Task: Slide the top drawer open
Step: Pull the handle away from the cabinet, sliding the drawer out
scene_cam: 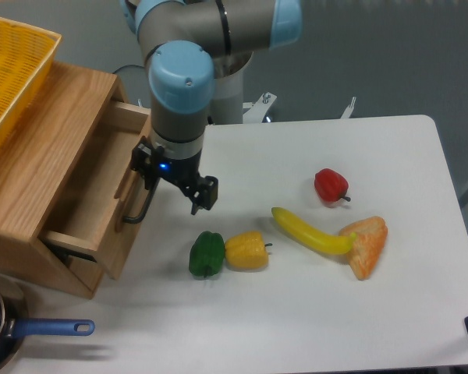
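Drawer (93,204) sat at the left of the table (359,312), set in the wooden cabinet (39,179) and pulled partway out toward the right, its pale inside open to view. The long black bar handle (140,209) ran along its front, and the gripper (165,187) hung right at that handle, wrist pointing down, so the arm could draw the front along the line of the slide and not lift or twist it. One black finger (206,193) stood clear on the right side; the other was at the handle, and the claw, wide open, did not pinch the bar but merely hooked it. The drawer looked well open, though perhaps with some travel left.

The green pepper (207,253) and yellow pepper (246,251) lay touching each other just right of the drawer front, near enough that a longer pull might nudge the green one. The banana (310,231), orange piece (366,245) and red pepper (331,185) lay farther right, well apart from the work. A yellow mesh basket (12,74) rested on the cabinet top, and a blue-handled pan (15,331) sat at the near left.
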Controlling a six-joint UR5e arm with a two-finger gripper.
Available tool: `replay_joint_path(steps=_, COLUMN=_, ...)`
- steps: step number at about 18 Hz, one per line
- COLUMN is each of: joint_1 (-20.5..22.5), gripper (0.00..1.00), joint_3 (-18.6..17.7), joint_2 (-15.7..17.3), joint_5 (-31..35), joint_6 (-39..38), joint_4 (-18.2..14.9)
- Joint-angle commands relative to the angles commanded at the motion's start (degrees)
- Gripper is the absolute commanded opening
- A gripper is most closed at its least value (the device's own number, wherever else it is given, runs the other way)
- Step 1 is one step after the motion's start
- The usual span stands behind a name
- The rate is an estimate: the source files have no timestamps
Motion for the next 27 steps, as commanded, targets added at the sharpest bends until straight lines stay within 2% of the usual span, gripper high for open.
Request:
replay_joint_path(steps=11, joint_1=3.1, gripper=1.0, joint_3=0.0, joint_2=0.1, joint_5=1.3, joint_6=3.5, joint_4=-0.3)
replay_joint_path(steps=23, joint_1=4.0, gripper=1.0, joint_3=0.8, joint_2=0.7, joint_5=1.5, joint_6=4.1, joint_4=-0.7)
replay_joint_path(steps=27, joint_1=6.4, gripper=1.0, joint_3=0.8, joint_2=1.3, joint_5=1.5, joint_6=10.4, joint_4=-2.8)
